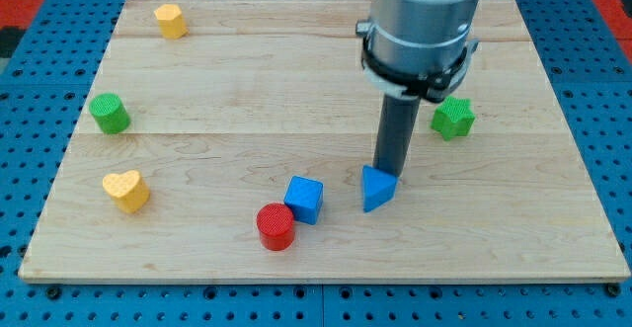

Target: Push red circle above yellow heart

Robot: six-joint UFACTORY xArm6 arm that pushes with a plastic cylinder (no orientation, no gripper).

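The red circle (pixel 276 226) lies near the board's bottom edge, a little left of centre. The yellow heart (pixel 126 190) lies at the lower left, well to the left of the red circle. My tip (pixel 386 169) rests at the top edge of a blue triangle (pixel 377 189), to the right of and slightly above the red circle. A blue cube (pixel 304 199) touches the red circle's upper right side, between it and the triangle.
A yellow block (pixel 171 20) sits at the top left of the wooden board (pixel 227 80). A green cylinder (pixel 110 114) is at the left edge. A green star (pixel 453 118) is at the right, beside the arm's grey body (pixel 422 26).
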